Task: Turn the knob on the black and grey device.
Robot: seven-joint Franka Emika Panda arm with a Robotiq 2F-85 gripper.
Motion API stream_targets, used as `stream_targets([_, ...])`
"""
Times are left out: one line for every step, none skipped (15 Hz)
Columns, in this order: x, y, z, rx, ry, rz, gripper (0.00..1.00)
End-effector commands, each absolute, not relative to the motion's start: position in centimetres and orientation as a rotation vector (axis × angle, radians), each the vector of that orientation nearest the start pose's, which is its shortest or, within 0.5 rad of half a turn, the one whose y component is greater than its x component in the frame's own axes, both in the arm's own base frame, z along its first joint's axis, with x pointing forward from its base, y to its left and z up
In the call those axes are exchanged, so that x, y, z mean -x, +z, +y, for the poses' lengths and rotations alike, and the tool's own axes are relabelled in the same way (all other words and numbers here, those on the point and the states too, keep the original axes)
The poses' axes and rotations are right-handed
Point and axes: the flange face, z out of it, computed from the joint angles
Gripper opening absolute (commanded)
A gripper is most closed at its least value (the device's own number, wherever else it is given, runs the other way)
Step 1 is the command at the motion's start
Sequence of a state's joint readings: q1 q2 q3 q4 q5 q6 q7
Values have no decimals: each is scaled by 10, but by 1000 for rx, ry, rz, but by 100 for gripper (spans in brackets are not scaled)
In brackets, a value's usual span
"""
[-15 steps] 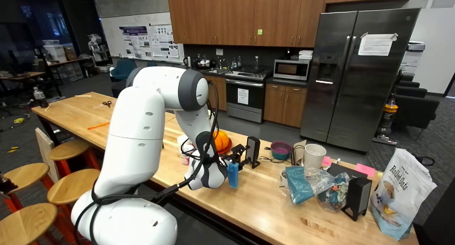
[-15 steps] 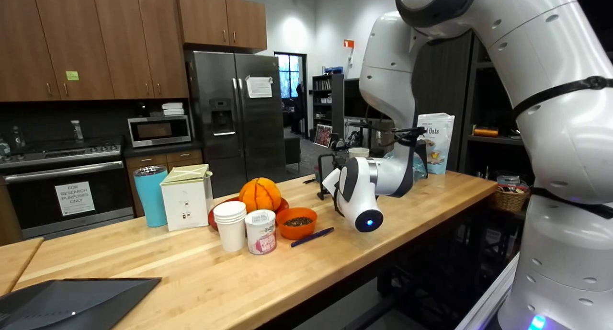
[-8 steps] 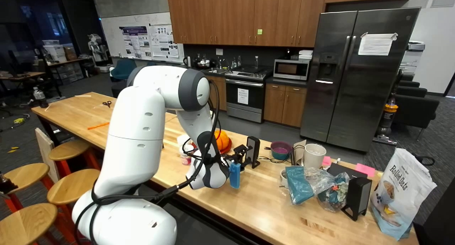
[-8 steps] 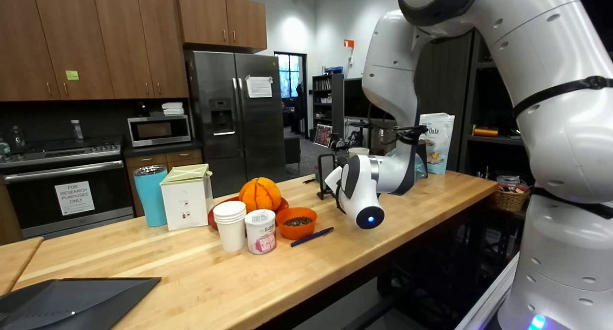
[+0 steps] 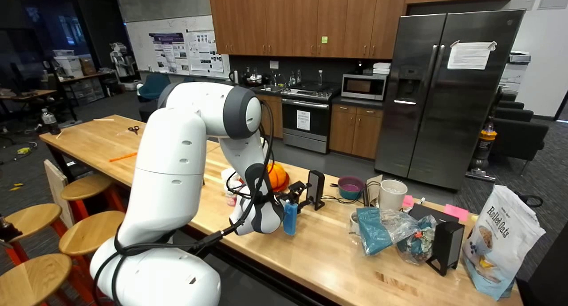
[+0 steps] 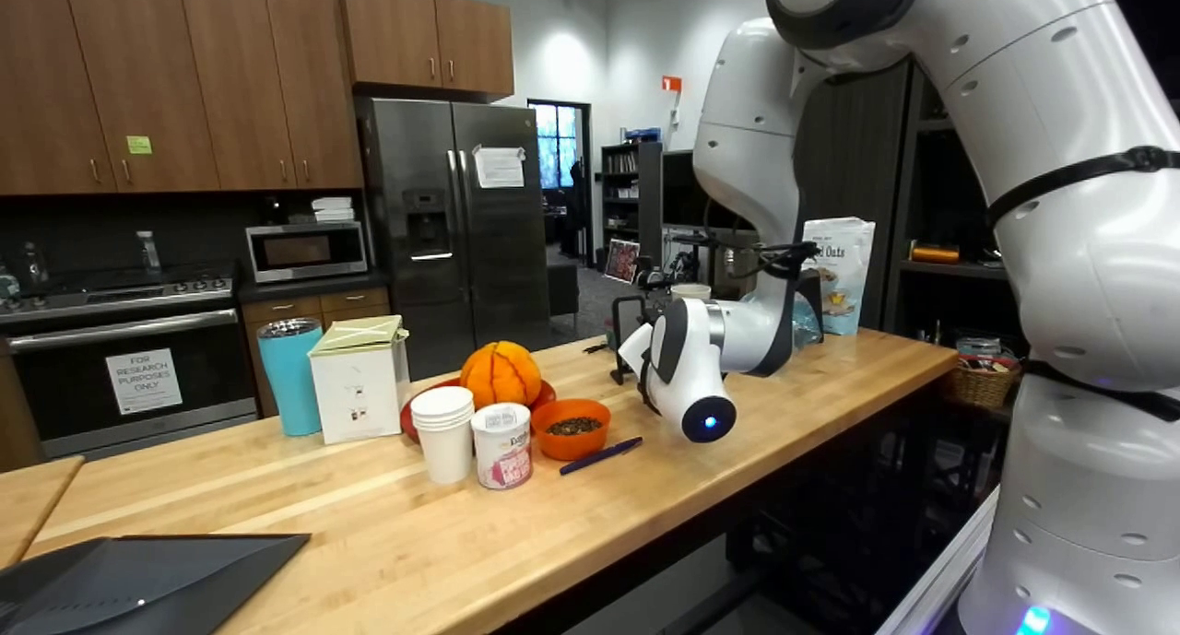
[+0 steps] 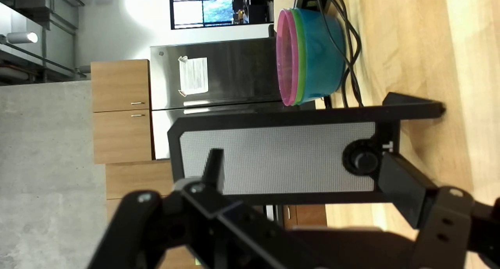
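The black and grey device (image 7: 273, 155) is a narrow upright speaker with a grey mesh front, standing on the table; it lies sideways in the wrist view. Its round black knob (image 7: 365, 161) is at the foot end of the front. The device also shows in an exterior view (image 5: 315, 189) and is partly hidden by the arm in an exterior view (image 6: 631, 326). My gripper (image 7: 304, 163) is open and empty in front of the device, also seen in an exterior view (image 5: 303, 196). The knob shows between the fingers, close to the right-hand finger (image 7: 406, 187); contact cannot be told.
Nested bowls (image 7: 318, 56) and black cables (image 7: 351, 62) sit beside the device. An orange pumpkin (image 6: 501, 374), an orange bowl (image 6: 572, 441) and a pen (image 6: 601, 455) lie nearby. Another black speaker (image 5: 447, 246) and an oats bag (image 5: 501, 244) stand farther along the table.
The hand moved slightly toward the device, then back by a similar small amount. The device has not visibly moved.
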State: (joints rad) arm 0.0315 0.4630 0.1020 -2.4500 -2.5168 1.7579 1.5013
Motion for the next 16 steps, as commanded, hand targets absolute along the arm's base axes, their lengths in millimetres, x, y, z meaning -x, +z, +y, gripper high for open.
stream_targets([-484, 140, 10, -1521, 932, 789, 100])
stream_targets([-485, 140, 9, -1526, 934, 787, 100])
stream_targets([-486, 141, 8, -1531, 935, 783, 100])
stream_targets([-487, 141, 7, -1536, 935, 777, 100])
stream_targets([-488, 142, 6, -1540, 936, 773, 96])
stream_targets([-489, 143, 5, -1543, 937, 769, 96])
stream_targets([-490, 143, 4, -1544, 938, 764, 93])
stream_targets([-491, 144, 3, -1547, 940, 760, 71])
stream_targets([-491, 144, 3, -1551, 942, 758, 71])
stream_targets([-492, 144, 2, -1554, 941, 757, 65])
stream_targets([-492, 144, 2, -1559, 943, 756, 58])
stream_targets([-492, 144, 2, -1562, 945, 756, 51])
stream_targets([-492, 143, 2, -1564, 946, 756, 41])
stream_targets([-492, 143, 3, -1565, 947, 757, 34])
stream_targets([-493, 143, 3, -1567, 948, 758, 25])
stream_targets([-493, 143, 4, -1569, 952, 761, 22])
